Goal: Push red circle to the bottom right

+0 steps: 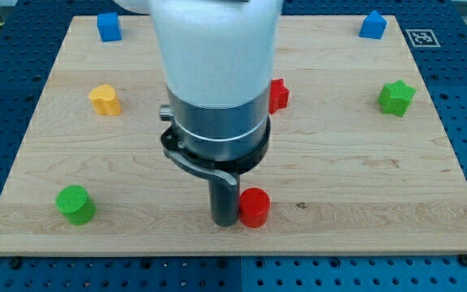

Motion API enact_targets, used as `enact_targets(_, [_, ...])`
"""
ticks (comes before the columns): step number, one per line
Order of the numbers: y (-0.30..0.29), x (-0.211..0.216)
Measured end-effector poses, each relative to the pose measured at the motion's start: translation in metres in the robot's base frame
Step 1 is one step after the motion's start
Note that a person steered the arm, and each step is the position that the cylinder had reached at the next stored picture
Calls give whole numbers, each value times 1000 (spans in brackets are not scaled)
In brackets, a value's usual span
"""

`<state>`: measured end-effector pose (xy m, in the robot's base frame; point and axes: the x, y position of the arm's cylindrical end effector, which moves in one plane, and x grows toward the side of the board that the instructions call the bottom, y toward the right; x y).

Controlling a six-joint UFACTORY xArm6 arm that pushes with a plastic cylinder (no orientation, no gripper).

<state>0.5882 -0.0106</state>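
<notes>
Pushing from where my tip (224, 221) sits now, touching the red circle (254, 208) on its view-left side, with the circle just to the view's right of the tool near the counter's (363, 219) bottom edge. No jaws on this tool, just a bare rod, nothing gripped. Best bet: keep contact on the circle's centreline and drive toward the view's right; off-centre contact would likely let it roll off the tip.
</notes>
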Motion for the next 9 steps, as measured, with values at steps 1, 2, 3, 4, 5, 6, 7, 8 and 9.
enact_targets(1, [23,0])
enact_targets(2, [49,0])
enact_targets(3, [63,-3])
enact_targets(4, [66,-12])
enact_targets(5, [80,-12])
enact_targets(6, [85,-16])
enact_targets(7, [85,-24])
enact_targets(8, [96,-25])
enact_targets(9, [125,-25])
